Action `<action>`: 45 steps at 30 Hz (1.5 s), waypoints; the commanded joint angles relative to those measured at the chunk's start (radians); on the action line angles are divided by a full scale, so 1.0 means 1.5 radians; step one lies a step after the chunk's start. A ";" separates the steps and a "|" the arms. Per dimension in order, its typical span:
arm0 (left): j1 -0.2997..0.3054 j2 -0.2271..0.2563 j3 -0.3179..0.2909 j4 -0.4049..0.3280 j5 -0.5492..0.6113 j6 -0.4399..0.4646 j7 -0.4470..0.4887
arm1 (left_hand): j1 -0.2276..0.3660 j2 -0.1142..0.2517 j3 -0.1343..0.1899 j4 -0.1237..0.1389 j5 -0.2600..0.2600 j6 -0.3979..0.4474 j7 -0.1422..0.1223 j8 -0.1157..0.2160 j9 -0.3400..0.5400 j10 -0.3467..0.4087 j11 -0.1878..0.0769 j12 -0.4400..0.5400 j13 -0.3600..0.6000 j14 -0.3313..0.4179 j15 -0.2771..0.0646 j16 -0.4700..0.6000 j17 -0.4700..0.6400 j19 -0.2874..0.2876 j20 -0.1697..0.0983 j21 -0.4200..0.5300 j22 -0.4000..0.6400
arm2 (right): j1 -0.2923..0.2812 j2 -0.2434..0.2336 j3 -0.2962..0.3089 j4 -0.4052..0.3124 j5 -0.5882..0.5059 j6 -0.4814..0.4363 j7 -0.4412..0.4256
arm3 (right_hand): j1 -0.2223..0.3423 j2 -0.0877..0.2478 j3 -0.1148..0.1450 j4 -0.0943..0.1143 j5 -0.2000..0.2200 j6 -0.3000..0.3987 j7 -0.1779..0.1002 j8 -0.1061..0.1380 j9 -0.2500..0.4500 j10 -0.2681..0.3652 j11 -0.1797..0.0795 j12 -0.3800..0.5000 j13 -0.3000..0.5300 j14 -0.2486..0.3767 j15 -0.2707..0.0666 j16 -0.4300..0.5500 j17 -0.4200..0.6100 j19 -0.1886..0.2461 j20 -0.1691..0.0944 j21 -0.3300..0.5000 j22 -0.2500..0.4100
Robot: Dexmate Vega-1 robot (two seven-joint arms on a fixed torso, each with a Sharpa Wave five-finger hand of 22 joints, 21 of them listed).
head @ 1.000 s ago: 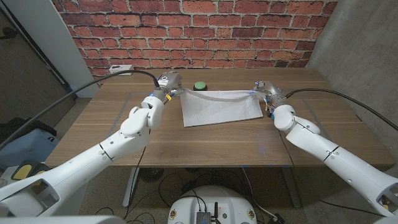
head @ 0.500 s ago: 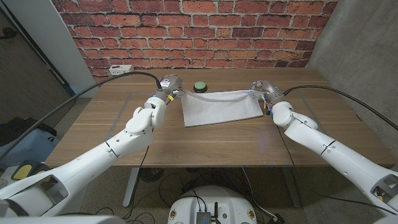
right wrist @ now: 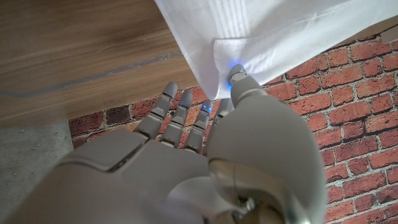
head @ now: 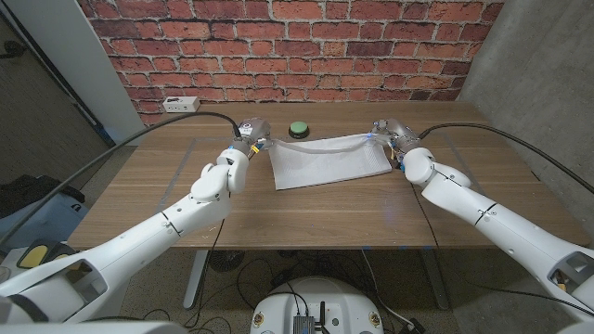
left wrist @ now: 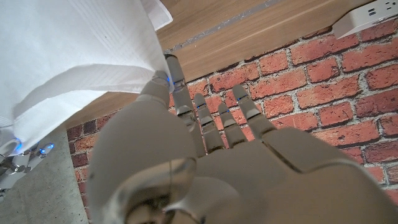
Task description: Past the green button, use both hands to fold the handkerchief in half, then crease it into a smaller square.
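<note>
Even, moderately bright indoor light, soft faint shadows on the worktop [head: 316, 209]; head view sharp with bowed edges, wrist views' close foreground slightly soft.

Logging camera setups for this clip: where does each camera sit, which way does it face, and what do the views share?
Head view: on the robot's head, looking down the wooden table toward the red brick wall; both white arms show, left hand and right hand holding the white cloth handkerchief by the round green button.
Left wrist view: on the left wrist, along the left hand, turned upside down.
Right wrist view: on the right wrist, along the right hand.
Shared: all show handkerchief, table, bricks.
</note>
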 commanded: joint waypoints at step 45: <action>-0.005 0.023 0.001 -0.010 -0.170 -0.038 0.008 | -0.289 -0.050 0.031 0.192 -0.005 -0.543 -0.033 -0.044 -0.039 -0.142 0.040 -0.025 0.009 -0.045 0.028 -0.003 0.016 -0.120 0.050 0.007 0.003 | 0.025 -0.020 -0.045 -0.037 -0.027 -0.036 0.067 | -0.182 0.010 -0.008 0.126 0.005 -0.327 -0.020 -0.134 -0.005 -0.081 0.056 -0.009 -0.007 -0.037 -0.005 -0.016 0.002 -0.035 0.010 -0.004 0.001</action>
